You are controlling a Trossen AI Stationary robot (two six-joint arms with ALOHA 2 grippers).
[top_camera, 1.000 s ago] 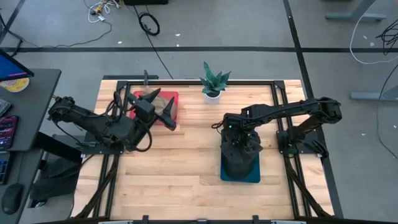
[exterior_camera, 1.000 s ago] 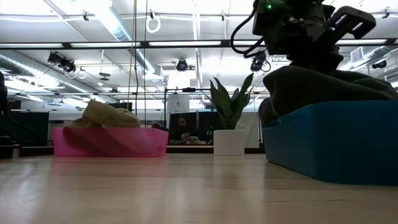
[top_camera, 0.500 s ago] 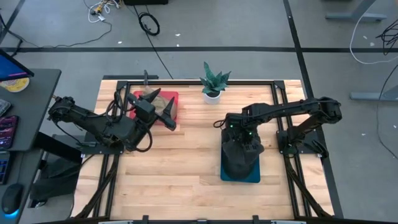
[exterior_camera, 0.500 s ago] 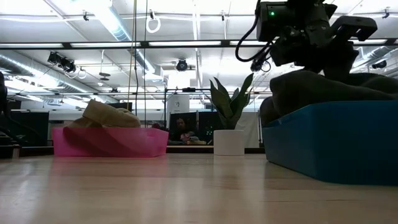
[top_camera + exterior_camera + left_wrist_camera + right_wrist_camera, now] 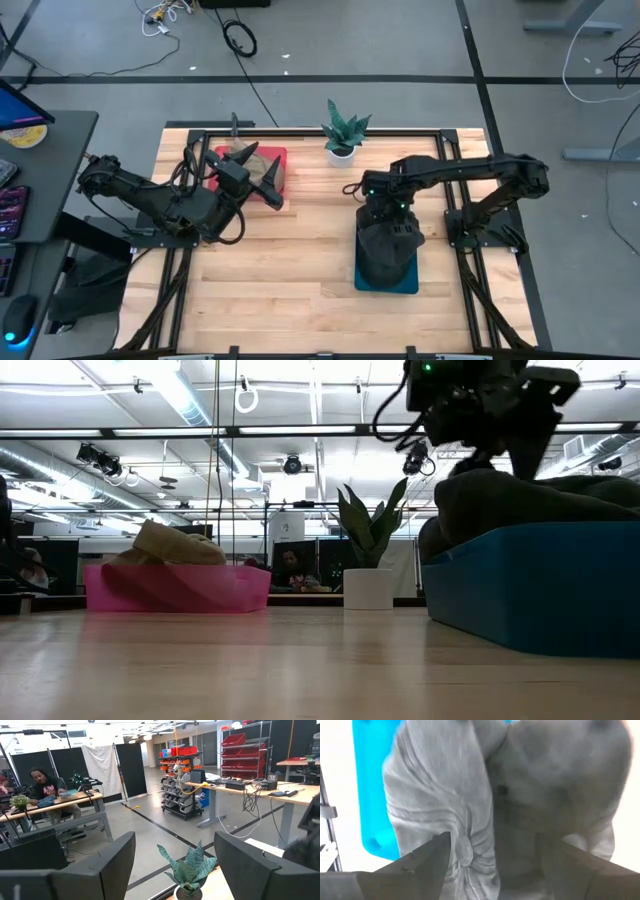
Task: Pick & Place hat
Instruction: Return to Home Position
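The blue plastic bin [image 5: 410, 284] near the desk's right front holds a heap of dark grey fabric caps [image 5: 386, 250], and the pink plastic bin [image 5: 175, 591] at the left rear holds tan brown caps [image 5: 176, 542]. The right tool [image 5: 500, 842] hangs over the dark heap with its fingers spread and empty (lifted slightly since a second ago). The left tool [image 5: 174, 838] sits spread beside the pink bin, unmoved.

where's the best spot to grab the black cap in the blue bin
Probably the bunched crown of the black cap, which mounds above the rim of the blue bin. Come straight down from above; the bin walls block the sides.
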